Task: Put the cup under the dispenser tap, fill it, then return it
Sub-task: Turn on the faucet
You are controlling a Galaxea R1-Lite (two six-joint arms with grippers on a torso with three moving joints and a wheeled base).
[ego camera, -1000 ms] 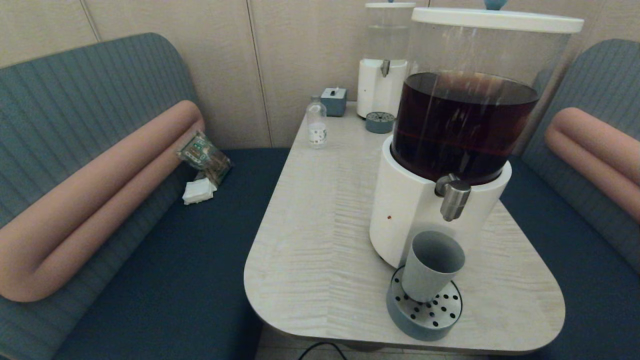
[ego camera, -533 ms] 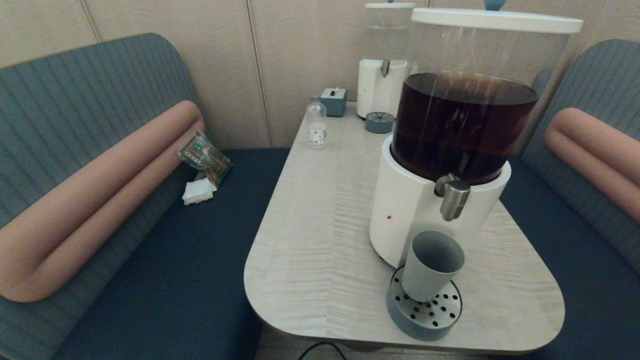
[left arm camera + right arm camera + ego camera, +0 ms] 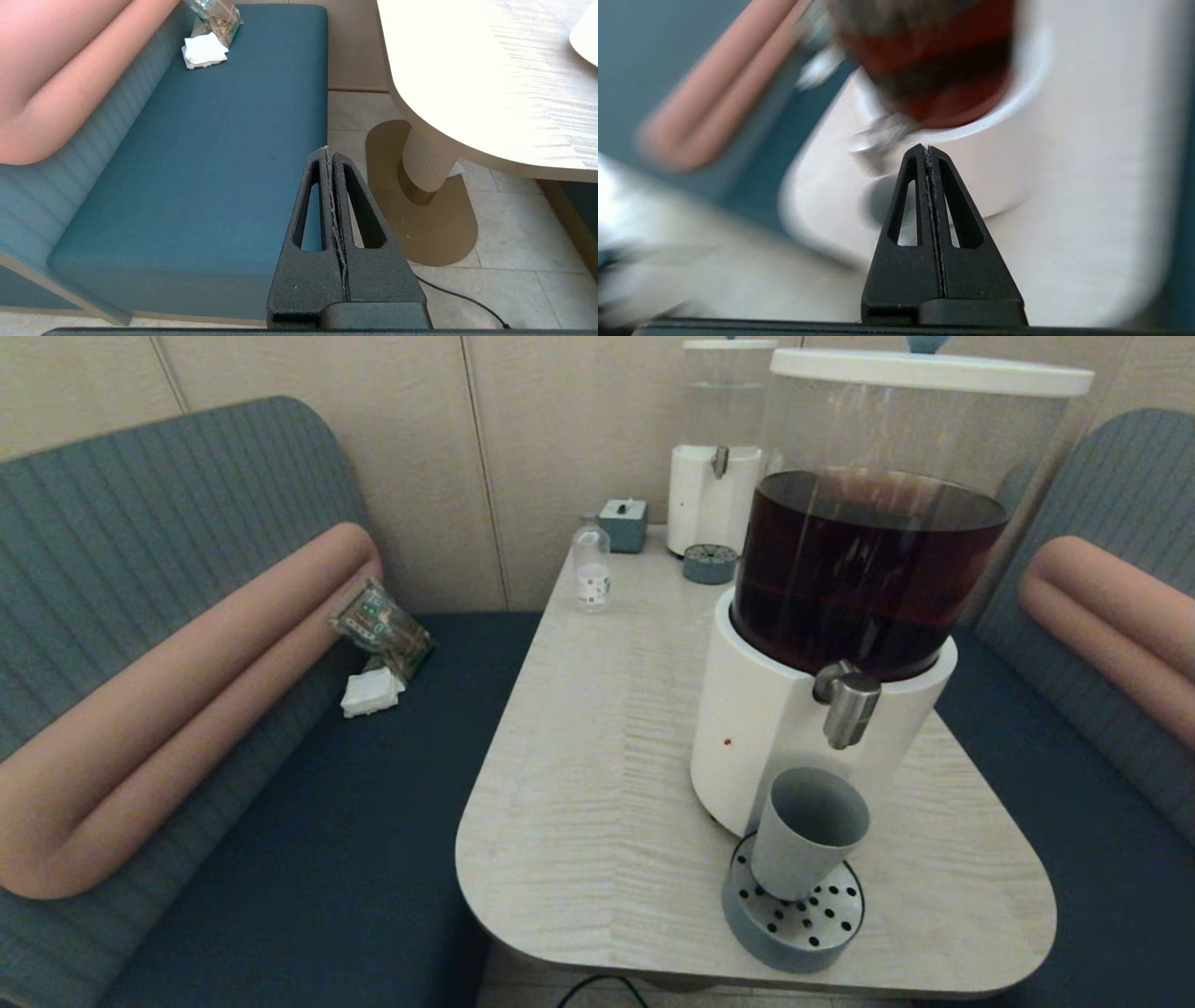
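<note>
The grey-blue cup stands upright on the round perforated drip tray, a little in front of and below the steel dispenser tap of the big dispenser holding dark brown liquid. No arm shows in the head view. My right gripper is shut and empty, off the table's near side, facing the dispenser and a smeared grey shape that may be the cup. My left gripper is shut and empty, held high, above the level of the blue seat and the table top.
A second white dispenser with clear liquid, its small drip tray, a grey box and a small clear bottle stand at the table's far end. Snack packet and napkins lie on the left bench.
In the head view nothing on the table has moved; the cup stays on the drip tray. The picture itself has shifted very slightly.
</note>
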